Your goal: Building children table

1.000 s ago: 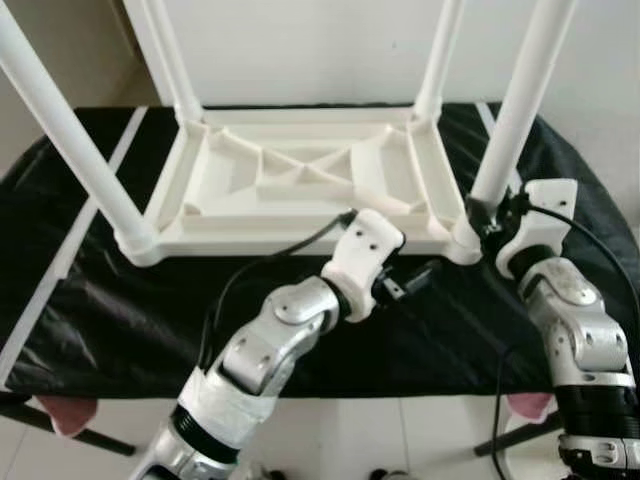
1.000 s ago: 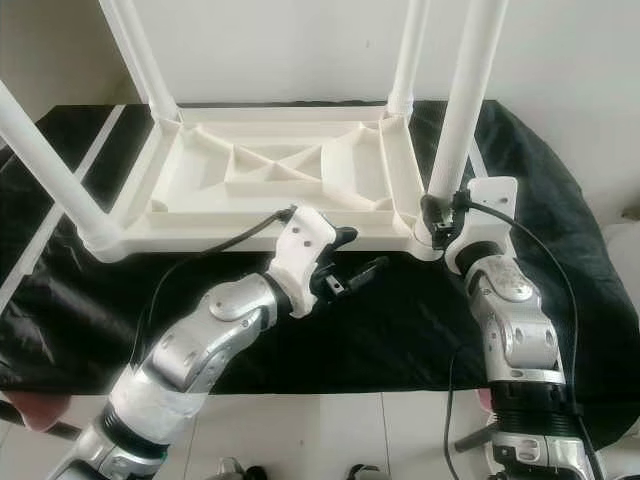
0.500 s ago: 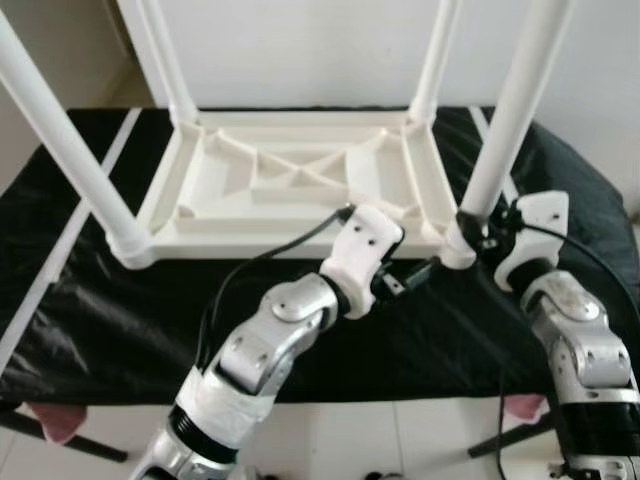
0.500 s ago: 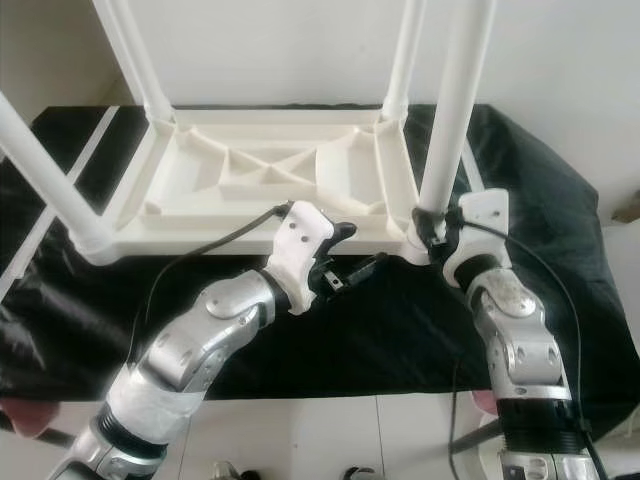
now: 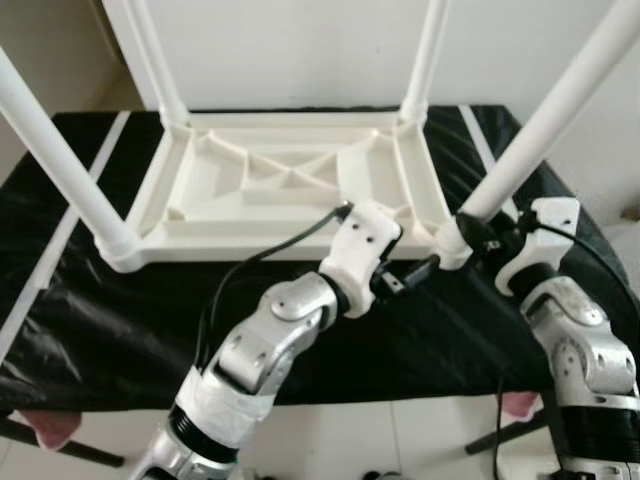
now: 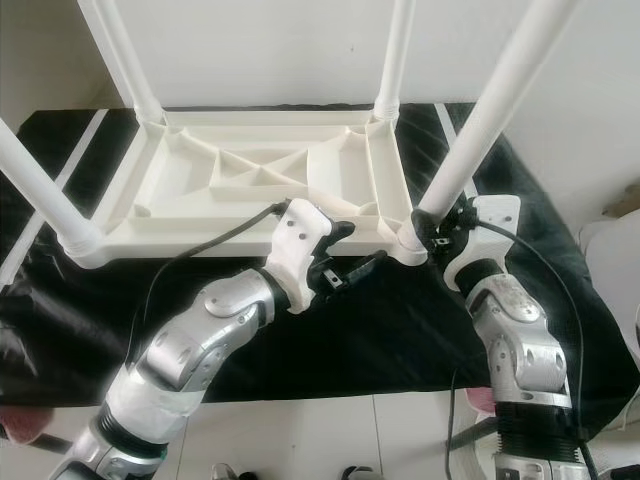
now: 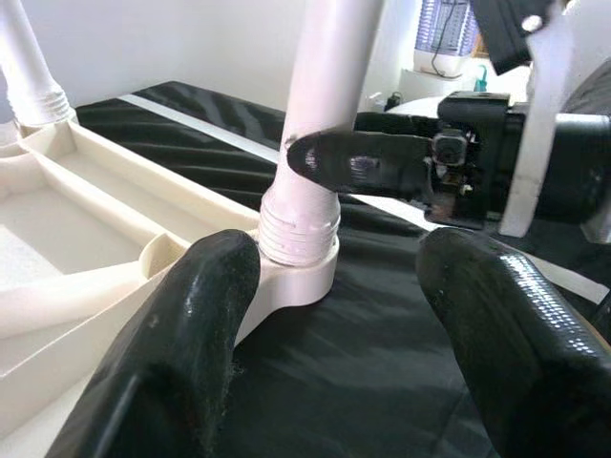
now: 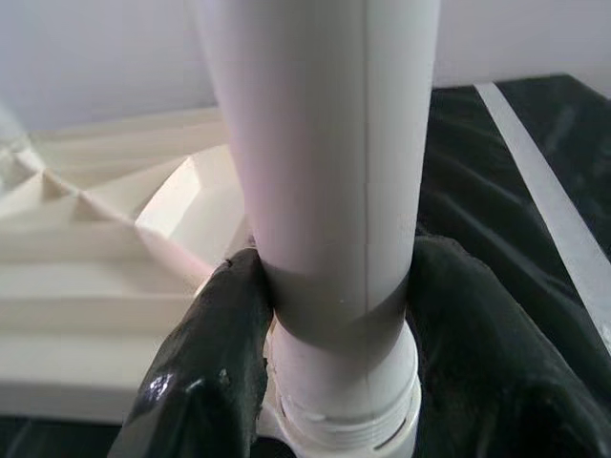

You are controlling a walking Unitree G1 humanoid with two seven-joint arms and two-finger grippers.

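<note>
— Where is the white plastic table (image 5: 290, 180) being kept?

— It is being rested upside down on the black-covered workbench (image 5: 120, 300), its four legs pointing up. The near right leg (image 5: 545, 125) is being gripped just above its threaded socket by the right gripper (image 6: 437, 226) — the fingers (image 8: 205, 382) are pressed against both sides of the tube.

— And the leg's long axis?

— It is being leaned outward, up and toward the robot's right, rather than standing plumb like the far legs; seating it is judged to depend on that tilt.

— The other arm?

— The left gripper (image 5: 415, 272) is being held spread and empty, just beside the same corner, pointed at the socket — the nearer helper.
</note>
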